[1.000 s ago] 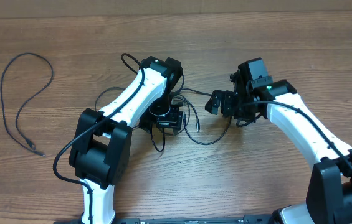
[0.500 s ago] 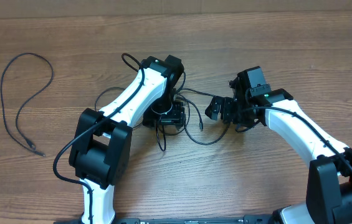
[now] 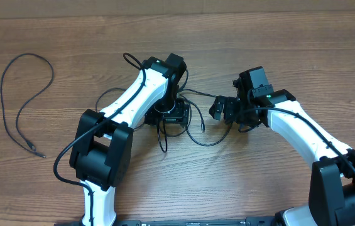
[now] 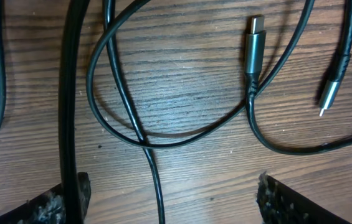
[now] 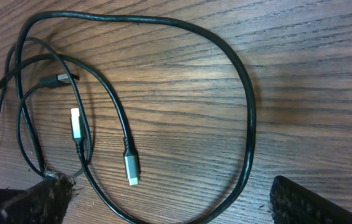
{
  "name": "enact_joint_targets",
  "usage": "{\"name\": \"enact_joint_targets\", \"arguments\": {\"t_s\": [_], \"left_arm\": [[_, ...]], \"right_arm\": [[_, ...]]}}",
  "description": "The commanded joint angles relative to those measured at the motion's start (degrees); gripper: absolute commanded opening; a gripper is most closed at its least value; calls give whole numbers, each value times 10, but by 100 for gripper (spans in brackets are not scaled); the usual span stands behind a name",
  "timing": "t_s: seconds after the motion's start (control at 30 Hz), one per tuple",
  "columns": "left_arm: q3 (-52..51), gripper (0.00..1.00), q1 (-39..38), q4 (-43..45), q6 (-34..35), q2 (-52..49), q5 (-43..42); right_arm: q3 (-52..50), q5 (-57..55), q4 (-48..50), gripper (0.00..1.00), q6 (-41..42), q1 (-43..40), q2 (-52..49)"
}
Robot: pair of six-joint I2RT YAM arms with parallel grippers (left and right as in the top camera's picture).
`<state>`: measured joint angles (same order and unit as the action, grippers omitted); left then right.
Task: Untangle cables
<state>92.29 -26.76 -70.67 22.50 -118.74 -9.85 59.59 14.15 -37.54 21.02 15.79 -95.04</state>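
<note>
Cables lie in two places on the wooden table. Far left, well apart from everything else, one loose cable curls in an open loop with a small plug end nearest the front edge.

At the centre sits the tangle, a knot of thin black strands. Much of it is hidden in the overhead view beneath the left arm, so how many cords cross there cannot be told.

The left gripper hangs over this knot, jaws apart. Only the worn tips of its fingers show at the bottom corners of the left wrist view. A thick black strand runs down to the left tip, but whether it touches cannot be told. A thinner strand passes between the tips. Above them lie a grey plug and a smaller plug, both flat on the wood. Their cords run out of the picture.

To the right, the right gripper is spread wide with nothing between its jaws. It hovers over a big loop. Inside the loop rest two silver-tipped plugs, and a third, darker one sits further up left, partly blurred.
</note>
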Motion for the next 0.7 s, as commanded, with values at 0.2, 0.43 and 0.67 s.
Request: {"name": "enact_joint_targets", "arguments": {"t_s": [0.2,0.43,0.67], "left_arm": [[1,74,-6,19,19,7,-7],[38,69,-3,-7,17,16,-2],[59,74,-4,-6,20,28,-2]], "right_arm": [[-4,-34,2,100,5,0,-2],[-4,-37,0,100,4,0,-2],[-4,-37,-2,100,4,0,-2]]}}
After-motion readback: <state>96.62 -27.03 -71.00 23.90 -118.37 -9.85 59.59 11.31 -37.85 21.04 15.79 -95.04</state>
